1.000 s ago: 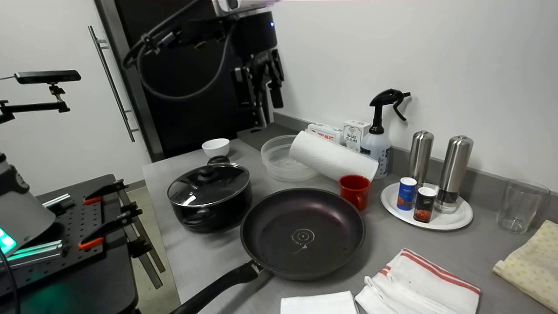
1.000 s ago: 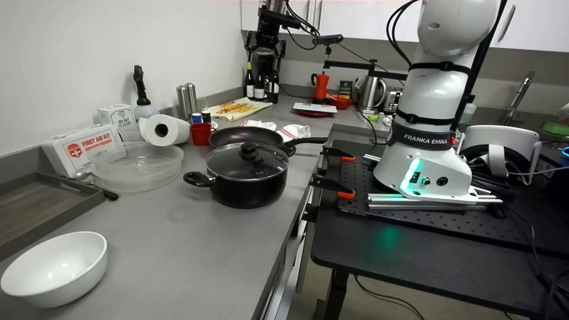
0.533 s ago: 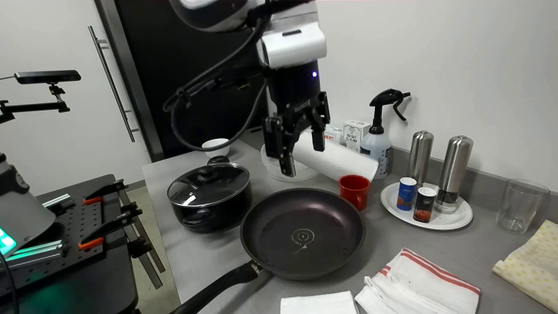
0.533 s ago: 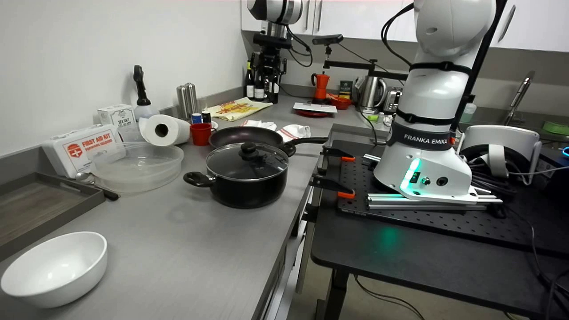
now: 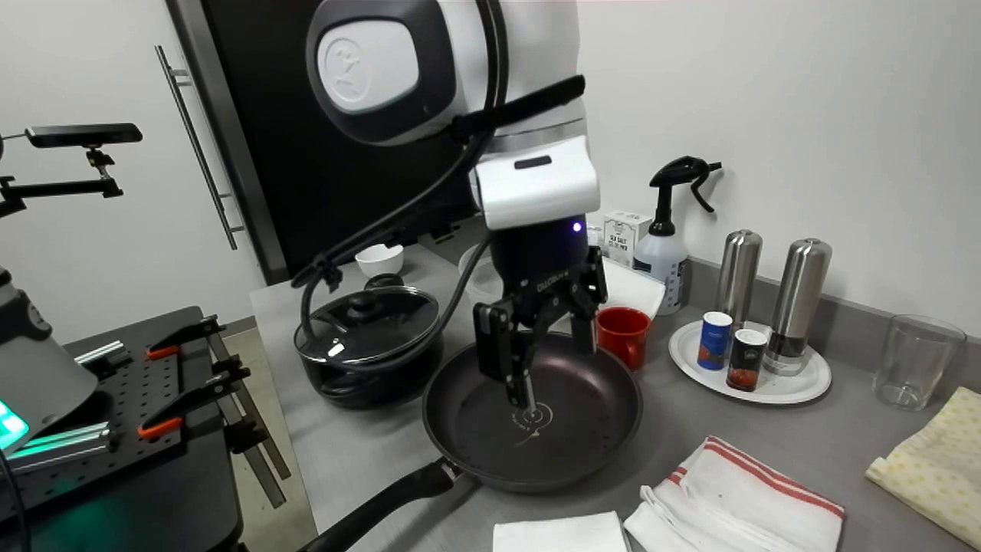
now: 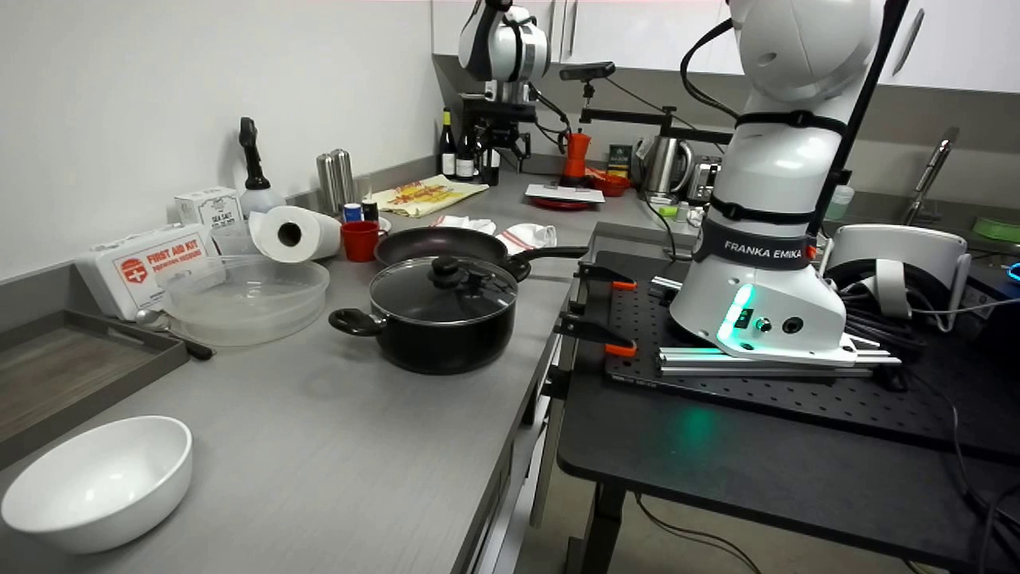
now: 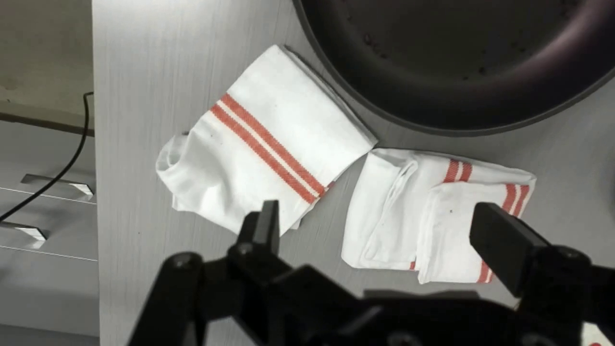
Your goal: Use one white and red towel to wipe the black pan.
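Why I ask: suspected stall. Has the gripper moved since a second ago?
Yes: in an exterior view the gripper moved down and rightward, judged against the red mug.

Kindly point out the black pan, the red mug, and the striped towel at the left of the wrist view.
Black pan (image 5: 565, 431), in an exterior view: inside bottom.
Red mug (image 5: 622, 339), in an exterior view: outer wall.
Striped towel (image 7: 283, 124), wrist view: white cloth beside the stripes.
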Robot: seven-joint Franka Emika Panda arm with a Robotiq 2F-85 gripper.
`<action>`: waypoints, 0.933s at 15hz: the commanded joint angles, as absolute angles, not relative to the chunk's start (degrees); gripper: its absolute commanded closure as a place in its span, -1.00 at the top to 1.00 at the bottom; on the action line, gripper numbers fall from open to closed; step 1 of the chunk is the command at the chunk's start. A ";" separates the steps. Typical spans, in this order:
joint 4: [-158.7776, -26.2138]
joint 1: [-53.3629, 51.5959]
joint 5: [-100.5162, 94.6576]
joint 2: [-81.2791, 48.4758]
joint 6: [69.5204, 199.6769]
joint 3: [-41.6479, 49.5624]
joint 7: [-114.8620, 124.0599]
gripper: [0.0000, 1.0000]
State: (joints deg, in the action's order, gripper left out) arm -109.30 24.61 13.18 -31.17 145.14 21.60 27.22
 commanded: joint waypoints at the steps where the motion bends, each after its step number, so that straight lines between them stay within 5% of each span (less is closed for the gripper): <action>1: -108.47 26.56 13.69 -34.01 149.12 21.82 23.00 1.00; 14: -106.70 31.70 14.64 -42.71 152.90 20.10 17.85 1.00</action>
State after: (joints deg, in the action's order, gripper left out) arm -106.97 32.28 13.89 -42.47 153.19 19.53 18.25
